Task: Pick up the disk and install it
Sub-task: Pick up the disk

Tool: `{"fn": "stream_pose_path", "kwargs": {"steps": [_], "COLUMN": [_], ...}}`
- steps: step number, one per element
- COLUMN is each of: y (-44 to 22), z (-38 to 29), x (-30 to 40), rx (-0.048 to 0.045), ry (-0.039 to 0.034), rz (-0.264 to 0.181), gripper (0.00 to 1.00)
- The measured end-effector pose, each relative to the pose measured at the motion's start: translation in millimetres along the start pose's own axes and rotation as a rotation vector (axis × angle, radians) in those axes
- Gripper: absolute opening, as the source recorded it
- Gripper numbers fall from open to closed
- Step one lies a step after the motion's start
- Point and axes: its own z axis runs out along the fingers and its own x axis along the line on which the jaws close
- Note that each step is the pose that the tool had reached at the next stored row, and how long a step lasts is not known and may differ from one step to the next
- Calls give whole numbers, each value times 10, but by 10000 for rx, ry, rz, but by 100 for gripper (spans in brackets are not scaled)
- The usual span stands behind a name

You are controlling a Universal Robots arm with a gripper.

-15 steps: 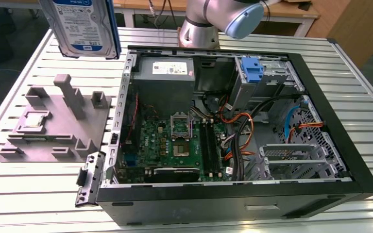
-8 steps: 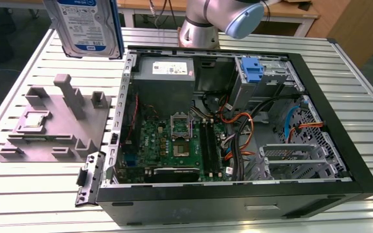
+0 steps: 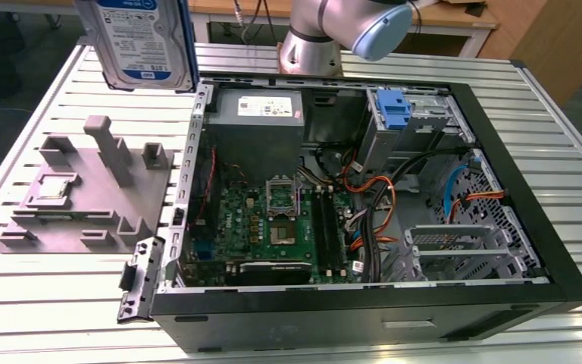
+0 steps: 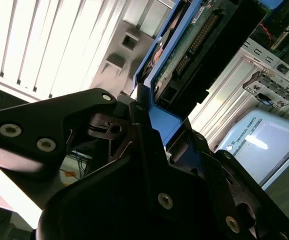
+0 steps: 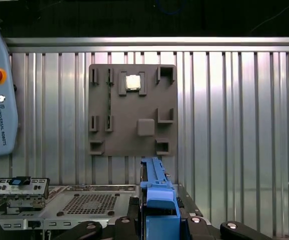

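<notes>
Silver metal, blue-and-white label, blue side rail: the disk (image 3: 142, 42) hangs at the exterior view's upper left above the slatted table (image 3: 48, 303), its upper end cut off by the frame edge. In the second wrist view the gripper (image 4: 152, 125) has its jaws clamped narrowly on the disk's blue rails, and partly hides its circuit-board face; in the first wrist view the disk stands edge-on between the jaws, a grey fixture plate (image 5: 129, 135) beyond it.
</notes>
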Motion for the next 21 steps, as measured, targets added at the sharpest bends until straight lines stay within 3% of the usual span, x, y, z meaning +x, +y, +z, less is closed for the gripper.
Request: {"fn": "stream_pose_path", "kwargs": {"steps": [15, 21], "y": [-50, -51], "z": [0, -1], "x": [0, 42], "rx": [1, 1], "ry": [3, 11], "rz": [0, 0], "gripper": [36, 36]}}
